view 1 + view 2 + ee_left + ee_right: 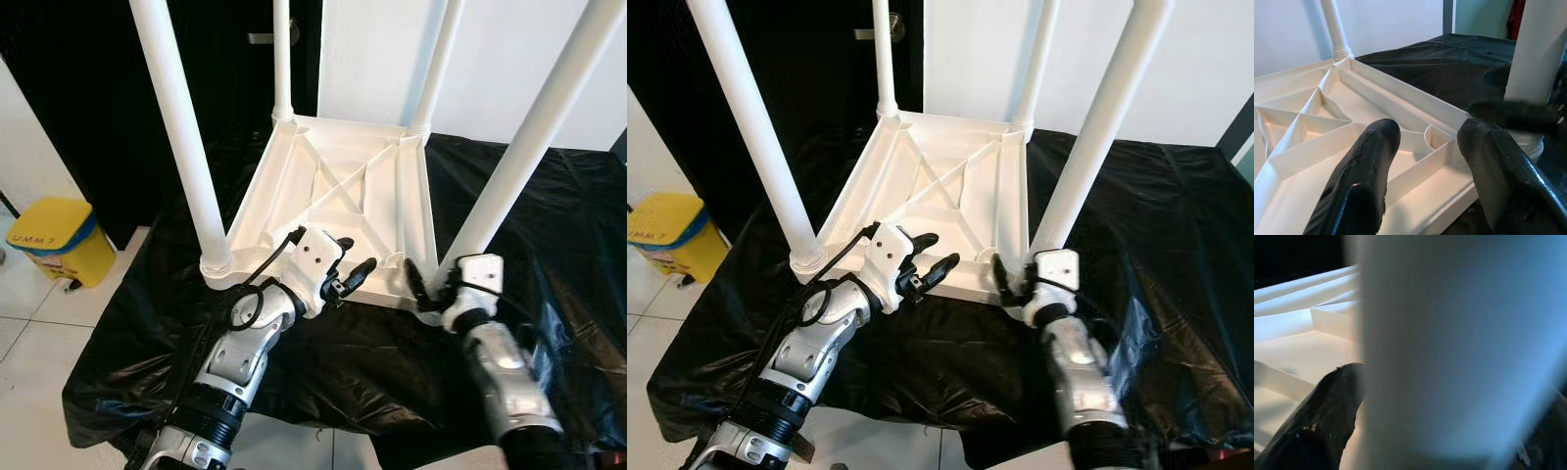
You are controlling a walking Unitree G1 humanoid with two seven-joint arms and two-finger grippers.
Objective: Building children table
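A white plastic children's table [294, 176] lies upside down on a black cloth [372, 362], its four legs pointing up. My left gripper [351, 262] stands open at the table's near edge, and its two black fingers [1361, 181] hover just above the ribbed underside by the near rim. My right gripper [436, 284] is at the base of the near right leg [519, 147]. It is open around that leg, one finger [1317, 426] on each side of the white tube [1449, 342]. The near left leg [181, 127] stands in its socket at the left corner.
A yellow bin [54, 240] stands on the tiled floor at the left. A dark door [78, 98] and a white wall lie behind the table. The black cloth spreads wide to the right and hangs over the near edge.
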